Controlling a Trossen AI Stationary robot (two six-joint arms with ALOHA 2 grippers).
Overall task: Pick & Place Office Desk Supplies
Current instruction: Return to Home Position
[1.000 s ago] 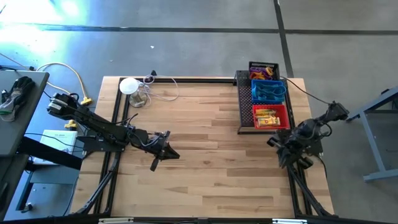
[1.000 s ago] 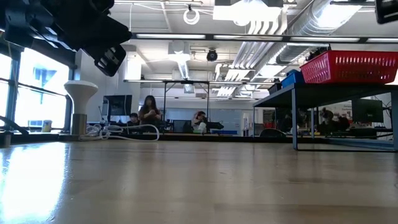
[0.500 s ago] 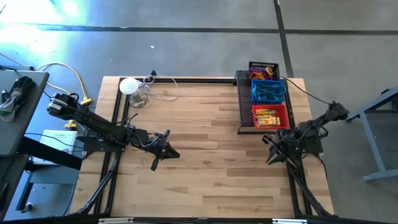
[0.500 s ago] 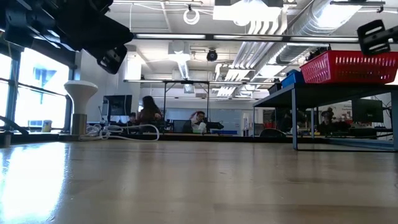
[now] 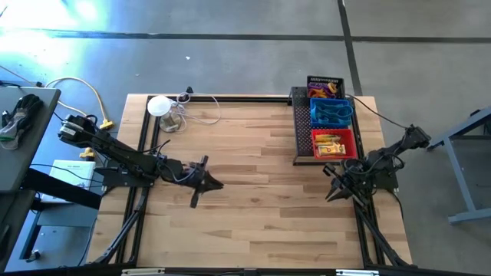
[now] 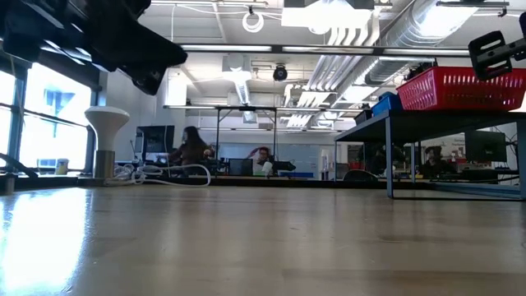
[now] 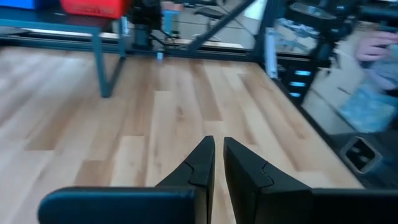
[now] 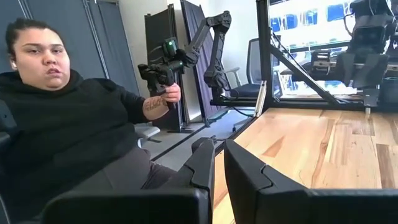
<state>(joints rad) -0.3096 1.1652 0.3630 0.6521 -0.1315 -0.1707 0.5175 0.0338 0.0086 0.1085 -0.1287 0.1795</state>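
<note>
Three small mesh baskets stand in a row on the large black tray (image 5: pixel 301 126) at the table's far right: a black basket (image 5: pixel 325 86) with orange and purple bits, a blue basket (image 5: pixel 331 113) with grey loops, and a red basket (image 5: pixel 334 143) with yellow tubes. The red basket also shows in the low view (image 6: pixel 460 86). My left gripper (image 5: pixel 215 185) hovers over bare wood left of the table's middle, shut and holding nothing (image 7: pixel 217 146). My right gripper (image 5: pixel 331 186) is near the right edge, on the near side of the red basket, shut and holding nothing (image 8: pixel 219 152).
A white round disc with cables (image 5: pixel 159 106) stands at the far left corner. Bare wood (image 5: pixel 261 199) stretches between the two arms. In the right wrist view a seated person (image 8: pixel 68 124) beyond the table's edge holds a hand controller.
My right arm has moved down a little and slightly toward the table's left, and its gripper has come into the low view at the upper right. My left arm has stayed nearly still.
</note>
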